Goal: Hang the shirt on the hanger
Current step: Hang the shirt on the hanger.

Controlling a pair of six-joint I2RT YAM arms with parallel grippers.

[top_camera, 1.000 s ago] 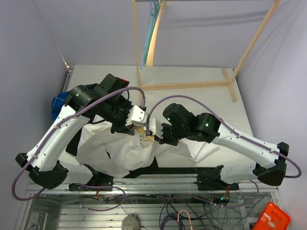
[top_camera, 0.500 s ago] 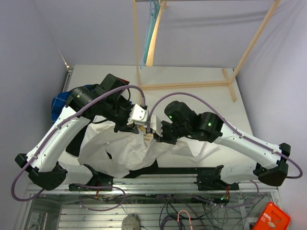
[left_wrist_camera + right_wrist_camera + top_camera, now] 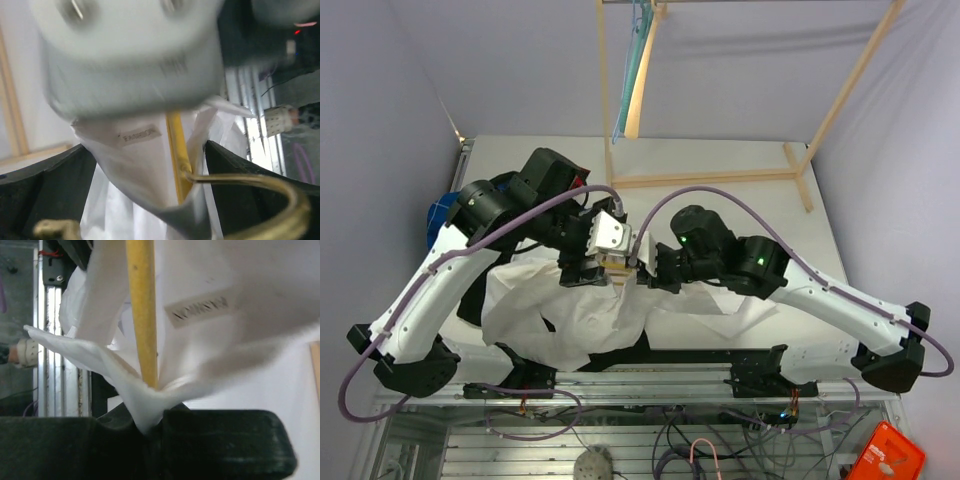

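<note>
The white shirt [image 3: 570, 320] lies bunched at the near table edge, its collar lifted between both arms. A short piece of the yellow hanger [image 3: 620, 266] shows there. My left gripper [image 3: 603, 262] is open; in the left wrist view its fingers [image 3: 47, 175] stand wide on either side of the labelled collar [image 3: 135, 150], the hanger's yellow rod [image 3: 176, 140] and its brass hook [image 3: 250, 179]. My right gripper [image 3: 642, 270] is shut on a fold of shirt fabric [image 3: 147, 412]. The hanger's rod [image 3: 142, 310] runs straight up from that pinch.
A wooden rack frame [image 3: 720, 178] stands at the back of the table, with a teal hanger [image 3: 632, 60] hanging from its top. A blue bundle [image 3: 445, 215] sits at the left edge. An orange object [image 3: 885, 455] lies below the table at bottom right.
My left gripper has opened and let go of the collar. Both grippers have shifted slightly toward the back of the table, the right one still pinching the fabric.
</note>
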